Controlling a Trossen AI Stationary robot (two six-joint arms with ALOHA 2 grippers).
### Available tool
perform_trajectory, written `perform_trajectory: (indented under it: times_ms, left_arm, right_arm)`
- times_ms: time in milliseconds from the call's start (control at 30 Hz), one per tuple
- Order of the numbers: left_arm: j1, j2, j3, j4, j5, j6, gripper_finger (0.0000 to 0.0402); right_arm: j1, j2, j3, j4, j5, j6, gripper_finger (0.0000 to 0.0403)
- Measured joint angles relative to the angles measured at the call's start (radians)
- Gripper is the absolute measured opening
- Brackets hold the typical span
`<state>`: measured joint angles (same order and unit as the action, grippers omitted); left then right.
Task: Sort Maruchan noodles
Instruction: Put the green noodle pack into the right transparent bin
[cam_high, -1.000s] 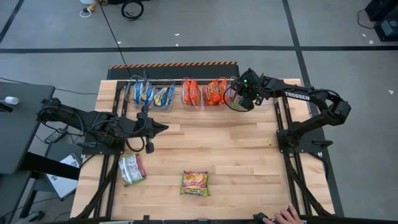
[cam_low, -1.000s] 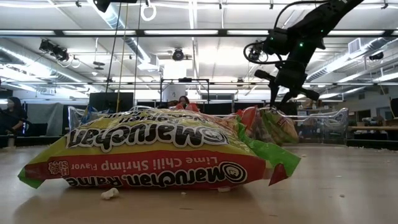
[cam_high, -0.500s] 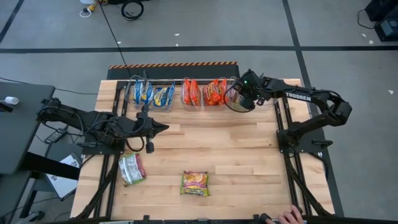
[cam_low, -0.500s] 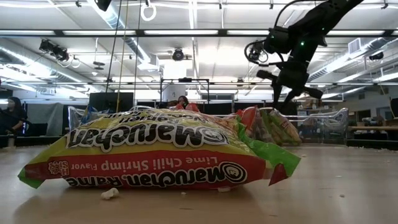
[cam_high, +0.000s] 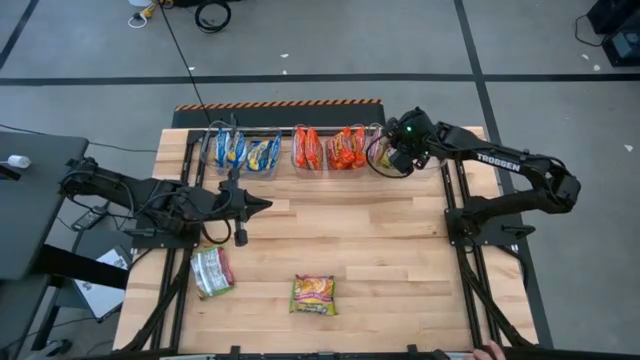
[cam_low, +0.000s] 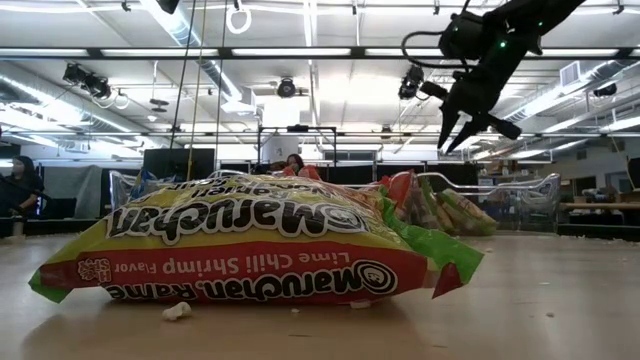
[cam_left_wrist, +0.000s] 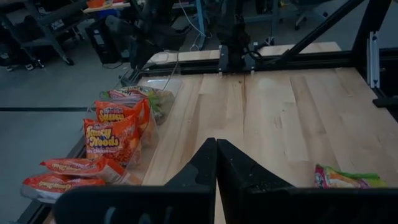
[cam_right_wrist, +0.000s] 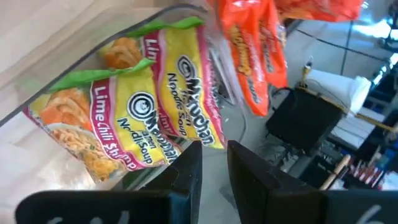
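High view gives me the wooden table (cam_high: 350, 240) filling the middle of the frame, with a row of clear bins (cam_high: 270, 152) along its upper edge: blue-yellow packets (cam_high: 247, 151) at upper left of the row, orange-red packets (cam_high: 329, 147) in the centre, and lime-green ones under my right arm at upper right. The right gripper (cam_high: 393, 158) hangs above that last bin, fingers slightly parted and carrying nothing, lime chili shrimp packets (cam_right_wrist: 130, 118) lying in the bin below them; I judge a drop is just done. The left gripper (cam_high: 262, 207) waits at centre left over bare wood, fingers clenched together and empty. Two loose packets remain low in the frame, one (cam_high: 211, 272) at lower left, one (cam_high: 313, 294) at lower centre. Next I would send an arm down to one of those, open wide, and grip its crinkly edge. The right-hand bin is largely hidden by the arm from above, and I cannot count its packets.
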<state>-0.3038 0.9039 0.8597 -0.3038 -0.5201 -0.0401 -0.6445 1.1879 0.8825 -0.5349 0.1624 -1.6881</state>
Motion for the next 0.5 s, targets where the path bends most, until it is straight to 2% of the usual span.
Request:
perform_trajectory:
  times_ms: [100,167,333,400,500]
  left_arm:
    - [0.0,0.0,0.0,0.005,0.0,0.0,0.0009]
    - [0.0,0.0,0.0,0.005,0.0,0.0,0.0009]
    - [0.0,0.0,0.0,0.005,0.0,-0.023,0.0009]
    - [0.0,0.0,0.0,0.005,-0.001,-0.056,0.0009]
    - [0.0,0.0,0.0,0.004,-0.002,-0.085,0.0009]
  right_arm:
    - [0.0,-0.024,0.0,0.0,-0.011,0.096,0.0082]
    - [0.0,-0.038,0.0,0.005,-0.014,0.283,0.0082]
    - [-0.003,-0.08,0.003,0.04,0.157,1.075,0.0082]
    - [-0.014,-0.09,0.013,0.005,0.159,1.324,0.0083]
    - [-0.022,-0.085,0.026,-0.039,0.092,1.671,0.0092]
